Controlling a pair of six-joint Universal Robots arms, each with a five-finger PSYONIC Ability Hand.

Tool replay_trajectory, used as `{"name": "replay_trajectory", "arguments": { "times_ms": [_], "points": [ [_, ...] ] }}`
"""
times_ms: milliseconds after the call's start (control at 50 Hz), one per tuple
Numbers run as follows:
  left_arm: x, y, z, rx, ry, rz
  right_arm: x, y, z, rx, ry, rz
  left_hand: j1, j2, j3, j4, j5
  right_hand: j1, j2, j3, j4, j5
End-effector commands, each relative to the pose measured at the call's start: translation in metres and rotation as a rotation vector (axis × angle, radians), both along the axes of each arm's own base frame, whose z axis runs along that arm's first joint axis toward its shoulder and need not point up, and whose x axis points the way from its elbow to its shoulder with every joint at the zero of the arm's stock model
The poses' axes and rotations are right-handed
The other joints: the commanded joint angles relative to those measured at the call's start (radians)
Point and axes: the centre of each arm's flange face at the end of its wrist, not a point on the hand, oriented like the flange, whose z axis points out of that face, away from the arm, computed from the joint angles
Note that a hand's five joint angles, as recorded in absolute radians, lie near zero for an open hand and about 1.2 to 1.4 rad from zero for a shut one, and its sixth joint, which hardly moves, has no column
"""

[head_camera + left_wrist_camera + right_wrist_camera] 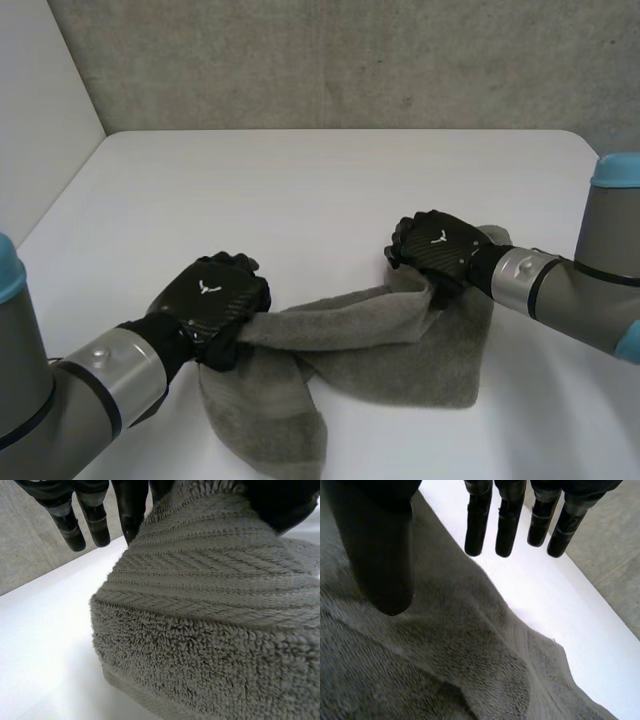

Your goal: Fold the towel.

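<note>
A grey towel (390,350) lies crumpled across the near part of the white table (300,190), with one end hanging in a bunch toward the front. My left hand (215,297) is at the towel's left end. In the left wrist view the towel (200,630) runs up between its thumb and fingers (131,515), pinched there. My right hand (435,245) rests over the towel's far right corner. In the right wrist view its fingers (507,525) are straight and spread above the towel (445,655) edge, with the thumb (385,555) apart from them, holding nothing.
A grey concrete wall (350,60) stands behind the table's far edge. Bare white table stretches beyond and to the left of the towel. A pale wall panel (40,100) rises at the left.
</note>
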Motion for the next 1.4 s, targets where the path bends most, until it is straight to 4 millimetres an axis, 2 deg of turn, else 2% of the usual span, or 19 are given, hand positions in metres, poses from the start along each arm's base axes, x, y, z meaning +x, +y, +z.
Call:
{"name": "replay_trajectory", "arguments": {
  "times_ms": [20, 220, 280, 300, 320, 340, 460, 520, 560, 600, 660, 740, 760, 780, 800, 820, 1040, 1160, 1400],
  "points": [
    [0.004, 0.006, -0.001, 0.006, -0.017, -0.001, 0.003, -0.006, -0.012, -0.034, 0.080, 0.053, 0.098, 0.089, -0.052, -0.059, 0.086, -0.056, -0.070, -0.044, -0.076, -0.027],
    [0.011, 0.009, 0.004, -0.043, -0.061, -0.002, 0.006, -0.010, -0.018, -0.075, 0.105, 0.107, 0.110, 0.100, -0.052, -0.059, 0.097, 0.061, 0.048, -0.044, -0.076, 0.091],
    [0.012, 0.006, 0.006, -0.050, -0.057, 0.006, 0.007, -0.009, -0.016, -0.072, 0.087, 0.128, 0.107, 0.097, -0.052, -0.059, 0.095, 0.352, 0.338, -0.044, -0.076, 0.381],
    [0.012, 0.006, 0.006, -0.050, -0.057, 0.006, 0.008, -0.007, -0.014, -0.067, 0.075, 0.142, 0.107, 0.097, -0.052, -0.059, 0.095, 0.643, 0.629, -0.044, -0.076, 0.672],
    [0.013, 0.004, 0.007, -0.055, -0.055, 0.014, 0.008, -0.007, -0.014, -0.067, 0.075, 0.142, 0.107, 0.097, -0.052, -0.059, 0.095, 0.646, 0.632, -0.044, -0.076, 0.675],
    [0.013, 0.004, 0.007, -0.055, -0.055, 0.014, 0.010, -0.004, -0.013, -0.058, 0.067, 0.157, 0.107, 0.097, -0.052, -0.059, 0.095, 0.854, 0.840, -0.044, -0.076, 0.883],
    [0.017, -0.014, 0.017, -0.101, -0.033, 0.057, 0.009, 0.000, 0.004, -0.052, 0.033, 0.174, 0.098, 0.089, -0.052, -0.059, 0.086, 0.856, 0.842, -0.044, -0.076, 0.885],
    [0.018, -0.036, 0.028, -0.151, -0.008, 0.095, 0.010, -0.004, 0.026, -0.091, -0.007, 0.149, 0.101, 0.092, -0.052, -0.059, 0.089, 0.856, 0.842, -0.044, -0.076, 0.885],
    [0.011, -0.067, 0.039, -0.219, 0.019, 0.122, 0.013, -0.020, 0.053, -0.149, -0.076, 0.098, 0.113, 0.103, -0.052, -0.059, 0.100, 0.856, 0.842, -0.044, -0.076, 0.885],
    [0.007, -0.081, 0.049, -0.252, 0.040, 0.128, 0.012, -0.032, 0.069, -0.182, -0.128, 0.048, 0.122, 0.112, -0.052, -0.059, 0.109, 0.856, 0.842, -0.044, -0.076, 0.885],
    [-0.001, -0.098, 0.071, -0.303, 0.088, 0.152, 0.009, -0.049, 0.109, -0.257, -0.271, -0.075, 0.140, 0.130, -0.052, -0.059, 0.127, 0.856, 0.842, -0.044, -0.076, 0.885],
    [-0.001, -0.104, 0.089, -0.327, 0.142, 0.191, 0.003, -0.046, 0.140, -0.290, -0.390, -0.141, 0.140, 0.130, -0.052, -0.059, 0.127, 0.856, 0.842, -0.044, -0.076, 0.885],
    [-0.002, -0.101, 0.089, -0.311, 0.158, 0.196, 0.000, -0.039, 0.139, -0.260, -0.397, -0.144, 0.137, 0.127, -0.052, -0.059, 0.124, 0.558, 0.544, -0.044, -0.076, 0.587],
    [-0.002, -0.101, 0.089, -0.311, 0.158, 0.196, 0.003, -0.029, 0.131, -0.213, -0.392, -0.132, 0.137, 0.127, -0.052, -0.059, 0.124, -0.050, -0.064, -0.044, -0.076, -0.021],
    [-0.002, -0.096, 0.088, -0.291, 0.172, 0.197, 0.003, -0.029, 0.130, -0.212, -0.392, -0.132, 0.137, 0.127, -0.052, -0.059, 0.124, -0.056, -0.070, -0.044, -0.076, -0.027],
    [0.000, -0.089, 0.087, -0.278, 0.180, 0.194, 0.005, -0.021, 0.117, -0.170, -0.370, -0.126, 0.134, 0.124, -0.052, -0.059, 0.121, -0.355, -0.369, -0.044, -0.076, -0.326],
    [0.016, -0.042, 0.053, -0.208, 0.147, 0.184, 0.022, -0.003, 0.032, 0.147, -0.271, -0.128, 0.128, 0.118, -0.052, -0.059, 0.115, -0.355, -0.369, -0.044, -0.076, -0.326],
    [0.022, -0.024, 0.058, -0.226, 0.160, 0.168, 0.045, 0.010, 0.010, 0.208, -0.243, -0.065, 0.122, 0.112, -0.052, -0.059, 0.109, -0.366, -0.380, -0.044, -0.076, -0.336],
    [0.033, -0.006, 0.075, -0.294, 0.190, 0.174, 0.064, 0.013, -0.019, 0.190, -0.203, -0.006, 0.113, 0.103, -0.052, -0.059, 0.100, -0.276, -0.290, -0.044, -0.076, -0.247]
  ]
}}
